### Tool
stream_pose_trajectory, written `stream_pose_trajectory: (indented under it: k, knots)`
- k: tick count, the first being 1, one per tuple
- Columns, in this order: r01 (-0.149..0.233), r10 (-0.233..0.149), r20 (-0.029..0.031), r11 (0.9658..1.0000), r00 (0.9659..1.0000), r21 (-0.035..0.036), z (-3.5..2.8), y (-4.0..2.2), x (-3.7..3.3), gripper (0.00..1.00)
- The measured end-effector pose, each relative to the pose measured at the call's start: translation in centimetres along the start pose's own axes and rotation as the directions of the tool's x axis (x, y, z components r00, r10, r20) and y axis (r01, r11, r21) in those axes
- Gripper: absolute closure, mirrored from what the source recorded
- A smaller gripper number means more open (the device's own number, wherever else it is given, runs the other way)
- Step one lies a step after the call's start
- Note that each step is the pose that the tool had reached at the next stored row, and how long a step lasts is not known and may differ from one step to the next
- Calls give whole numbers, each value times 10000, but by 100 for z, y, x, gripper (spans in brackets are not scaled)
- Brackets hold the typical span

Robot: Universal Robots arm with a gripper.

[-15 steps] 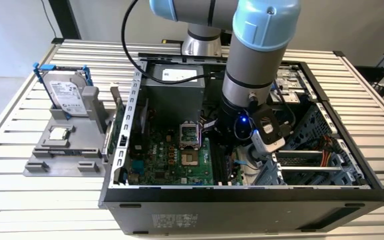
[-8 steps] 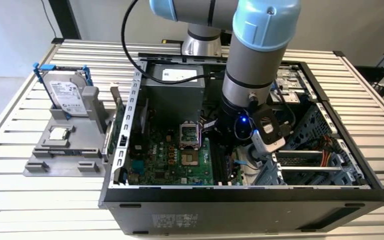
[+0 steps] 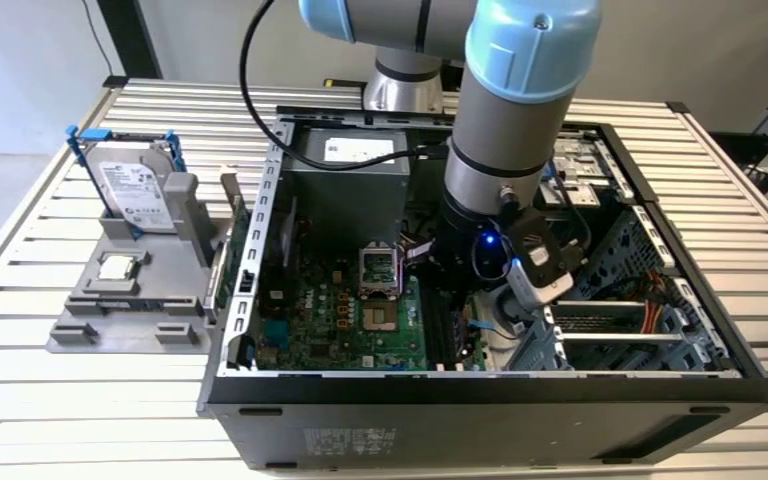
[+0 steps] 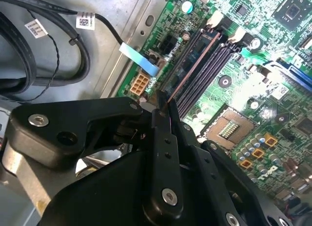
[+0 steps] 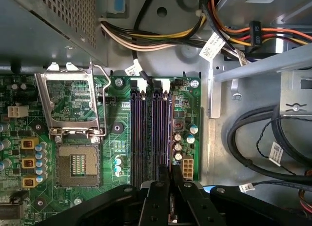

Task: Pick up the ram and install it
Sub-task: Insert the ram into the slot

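Pincer (image 4: 163,106): clenched on the ram (image 4: 192,65), held edge-on over the motherboard's (image 5: 117,133) memory slots (image 5: 151,133), inside the open computer case (image 3: 244,250) on the tabletop (image 3: 37,375).

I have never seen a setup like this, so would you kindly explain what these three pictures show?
A robot arm reaches into an open computer case on a slatted table. The exterior view looks at the scene from off the arm; both wrist views ride on the arm, looking past its black gripper at the green motherboard. The gripper is shut on the ram, a thin stick standing edge-on in the memory slots. On the exterior view's left, a hard drive stands in a grey holder.
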State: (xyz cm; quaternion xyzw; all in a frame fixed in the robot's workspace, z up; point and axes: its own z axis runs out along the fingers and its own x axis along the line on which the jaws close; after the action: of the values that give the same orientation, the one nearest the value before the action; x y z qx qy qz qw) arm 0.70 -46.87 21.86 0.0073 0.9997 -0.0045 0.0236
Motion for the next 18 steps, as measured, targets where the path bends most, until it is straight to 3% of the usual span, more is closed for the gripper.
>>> stream_pose_trajectory:
  k: [8,13,15,18]
  knots:
    - [0,0,-1,10000,10000,2,-6,-4,1,100]
    - [28,-28,-7,10000,10000,0,23,-4,5,100]
    - [69,-69,-87,10000,9999,3,34,-3,4,100]
    - [147,-147,-148,9999,9998,9,34,-3,5,100]
